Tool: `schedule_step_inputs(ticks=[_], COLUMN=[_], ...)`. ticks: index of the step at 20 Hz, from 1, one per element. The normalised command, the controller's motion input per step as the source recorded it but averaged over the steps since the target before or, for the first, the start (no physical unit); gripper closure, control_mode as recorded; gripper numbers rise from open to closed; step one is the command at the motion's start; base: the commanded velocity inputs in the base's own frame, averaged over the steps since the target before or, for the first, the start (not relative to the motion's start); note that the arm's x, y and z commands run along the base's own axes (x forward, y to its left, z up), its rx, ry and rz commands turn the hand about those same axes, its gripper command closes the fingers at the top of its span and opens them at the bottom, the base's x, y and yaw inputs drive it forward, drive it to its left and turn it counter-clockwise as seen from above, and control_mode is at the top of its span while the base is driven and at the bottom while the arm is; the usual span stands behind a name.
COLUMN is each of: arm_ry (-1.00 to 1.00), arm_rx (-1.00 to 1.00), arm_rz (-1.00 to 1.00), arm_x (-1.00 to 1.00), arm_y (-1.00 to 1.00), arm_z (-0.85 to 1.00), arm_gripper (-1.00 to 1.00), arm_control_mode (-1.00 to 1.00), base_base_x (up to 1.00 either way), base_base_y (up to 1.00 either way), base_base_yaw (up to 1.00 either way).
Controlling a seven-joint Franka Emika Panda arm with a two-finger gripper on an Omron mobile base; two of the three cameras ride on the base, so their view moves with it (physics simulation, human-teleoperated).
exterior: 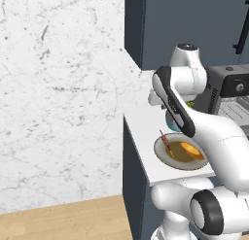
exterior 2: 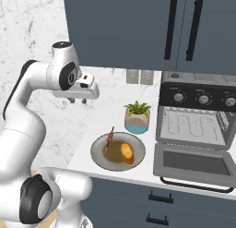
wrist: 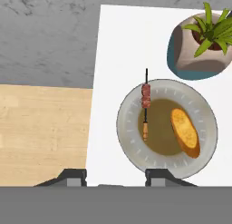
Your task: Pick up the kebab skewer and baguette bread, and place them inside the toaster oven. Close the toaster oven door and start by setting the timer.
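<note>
Kebab skewer (wrist: 145, 105) and baguette bread (wrist: 185, 132) are lying side by side, apart, on the grey plate (wrist: 129, 146). Toaster oven (exterior 2: 197, 125) is standing with its door dropped open; dial markings unreadable. Gripper (wrist: 115, 175) is hovering above, fingers spread, pinching nothing.

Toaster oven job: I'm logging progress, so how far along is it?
Done: only that the toaster oven door hangs open, its rack bare. In hand: nothing; the gripper hovers empty, high above the counter's left end, jaws apart. Left: the kebab skewer and the baguette bread both lie on the plate, so both pickups, placing, closing the door and setting the timer remain.
</note>
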Motion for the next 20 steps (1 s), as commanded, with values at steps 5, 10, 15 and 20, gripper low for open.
schedule_step_inputs(ticks=[5, 10, 15, 20], arm_ry=[-0.04, -0.11, -0.19, -0.13], arm_rx=[0.03, 0.1, 0.07, 0.08], arm_rz=[0.0, 0.08, 0.13, 0.06], arm_x=[-0.33, -0.73, -0.75, -0.17], arm_y=[-0.28, -0.98, -1.0, -1.0], arm_z=[-0.01, -0.13, -0.17, -0.12], arm_gripper=[-1.0, -1.0, -1.0, -1.0], arm_control_mode=[-1.0, -1.0, -1.0, -1.0], base_base_x=[0.0, 0.0, 0.0, 0.0], base_base_y=[0.0, 0.0, 0.0, 0.0], base_base_yaw=[0.0, 0.0, 0.0, 0.0])
